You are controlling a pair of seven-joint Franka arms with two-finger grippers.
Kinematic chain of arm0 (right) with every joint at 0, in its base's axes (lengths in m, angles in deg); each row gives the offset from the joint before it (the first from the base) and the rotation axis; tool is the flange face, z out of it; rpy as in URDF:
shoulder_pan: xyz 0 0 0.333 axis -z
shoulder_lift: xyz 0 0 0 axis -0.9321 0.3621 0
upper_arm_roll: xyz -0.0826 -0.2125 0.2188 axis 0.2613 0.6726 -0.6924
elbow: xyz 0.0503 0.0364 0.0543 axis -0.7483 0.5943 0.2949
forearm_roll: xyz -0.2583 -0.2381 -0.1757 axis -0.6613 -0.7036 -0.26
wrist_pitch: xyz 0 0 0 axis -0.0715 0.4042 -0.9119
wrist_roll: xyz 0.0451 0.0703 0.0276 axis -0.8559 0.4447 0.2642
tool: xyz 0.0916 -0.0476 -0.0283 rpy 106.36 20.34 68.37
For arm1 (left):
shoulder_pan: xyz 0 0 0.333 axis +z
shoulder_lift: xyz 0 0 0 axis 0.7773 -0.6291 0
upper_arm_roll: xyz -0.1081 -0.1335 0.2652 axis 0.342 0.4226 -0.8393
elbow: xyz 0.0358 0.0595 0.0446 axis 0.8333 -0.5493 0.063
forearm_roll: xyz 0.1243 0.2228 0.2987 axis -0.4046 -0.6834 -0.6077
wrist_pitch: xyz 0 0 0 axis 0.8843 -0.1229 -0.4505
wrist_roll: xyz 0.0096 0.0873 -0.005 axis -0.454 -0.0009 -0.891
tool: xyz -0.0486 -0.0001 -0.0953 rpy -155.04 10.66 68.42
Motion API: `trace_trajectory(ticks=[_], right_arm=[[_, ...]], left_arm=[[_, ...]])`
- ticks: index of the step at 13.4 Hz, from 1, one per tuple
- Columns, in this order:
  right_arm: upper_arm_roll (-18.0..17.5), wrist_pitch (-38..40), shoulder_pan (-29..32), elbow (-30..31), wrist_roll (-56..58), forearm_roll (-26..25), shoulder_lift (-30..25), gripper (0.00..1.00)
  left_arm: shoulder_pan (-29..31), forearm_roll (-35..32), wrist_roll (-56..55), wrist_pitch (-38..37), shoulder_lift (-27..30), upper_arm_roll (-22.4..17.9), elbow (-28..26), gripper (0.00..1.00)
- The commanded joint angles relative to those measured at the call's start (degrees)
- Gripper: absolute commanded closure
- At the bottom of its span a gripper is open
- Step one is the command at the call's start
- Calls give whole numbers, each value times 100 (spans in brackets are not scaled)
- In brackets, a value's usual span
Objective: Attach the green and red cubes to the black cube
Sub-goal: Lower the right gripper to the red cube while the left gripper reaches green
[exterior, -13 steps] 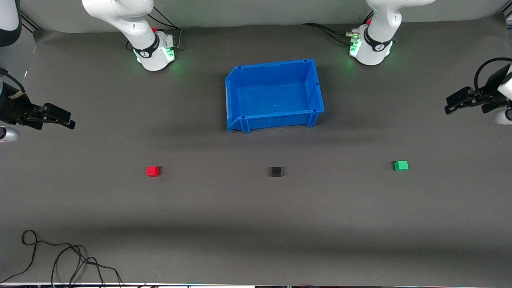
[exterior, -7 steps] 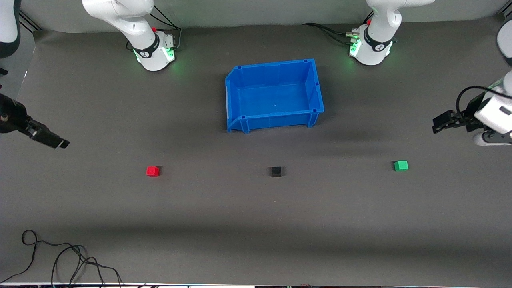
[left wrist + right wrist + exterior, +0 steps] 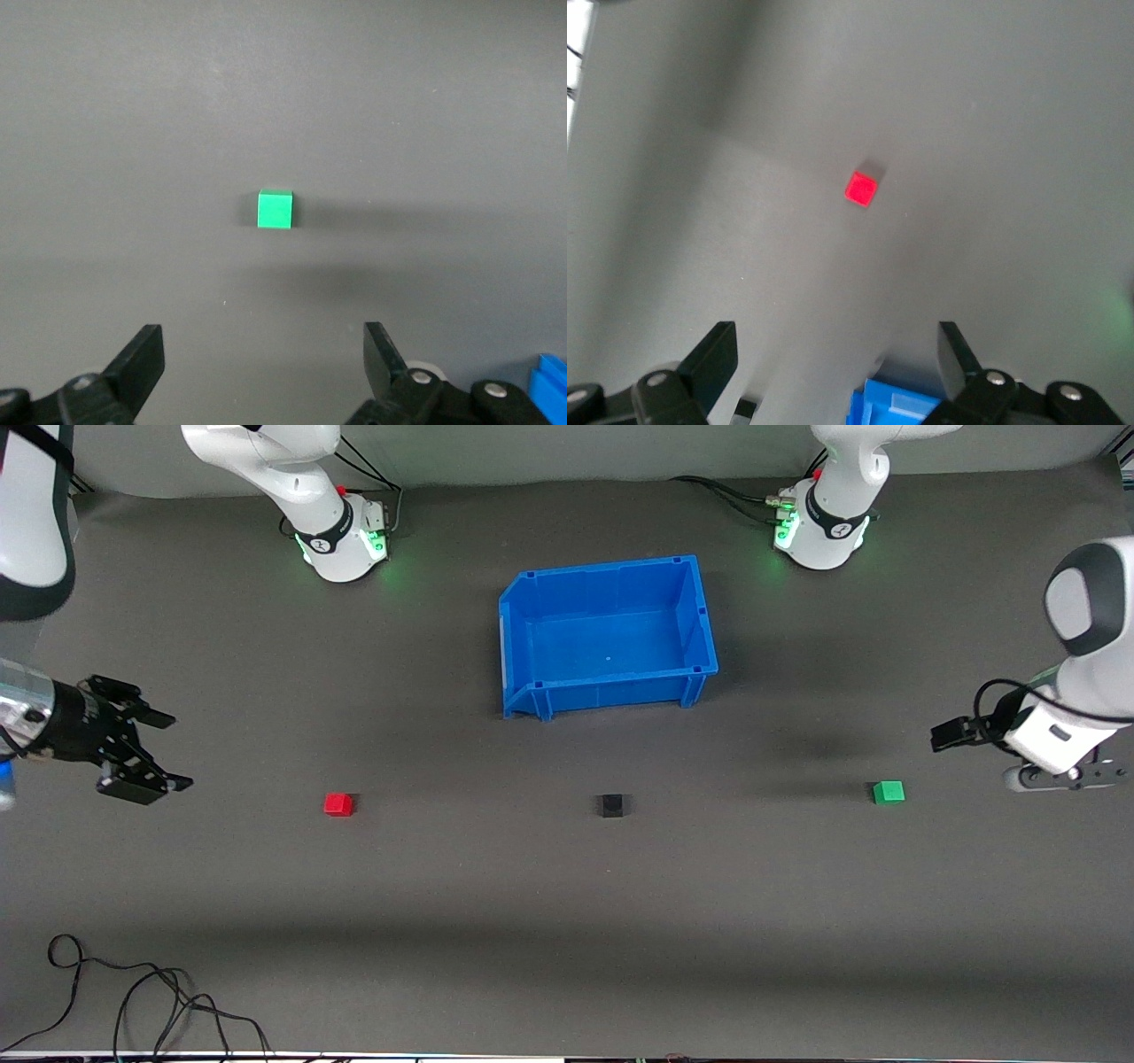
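Even, bright overhead light on the matte desk [image 3: 567, 921]; soft arm shadows fall near the green cube [image 3: 889, 792]. Front view sharp; right wrist view slightly hazy.

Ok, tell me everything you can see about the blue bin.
The blue bin is an open-topped rectangular box that looks like moulded plastic, with nothing inside. One short wall is cut lower with slanted corners, and small holes sit at the rim corners. It sits upright on the dark table, between the two arm bases, farther from the front camera than the black cube. Nothing touches it but the table.
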Motion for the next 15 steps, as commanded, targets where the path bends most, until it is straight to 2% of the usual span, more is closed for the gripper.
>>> trace_trajectory(ticks=[1, 4, 7, 12, 15], right_arm=[[31, -768, 16, 617, -246, 412, 135, 0], [31, -2061, -10, 1611, -246, 657, 178, 0], [31, -3064, -45, 2140, -237, 1070, 555, 0], [-4, -4181, -72, 2755, -220, 1615, 969, 0], [-4, -4508, -168, 3029, -184, 1739, 1118, 0]], left_arm=[[-1, -22, 88, 771, -244, 6, -393, 1], [-2, -39, 97, 1308, -938, 6, -243, 4], [-19, -101, 88, 1651, -1439, 6, -77, 8], [-45, -118, 79, 2151, -2046, 6, -6, 13], [-28, -127, 88, 2390, -2284, 6, -59, 14]])
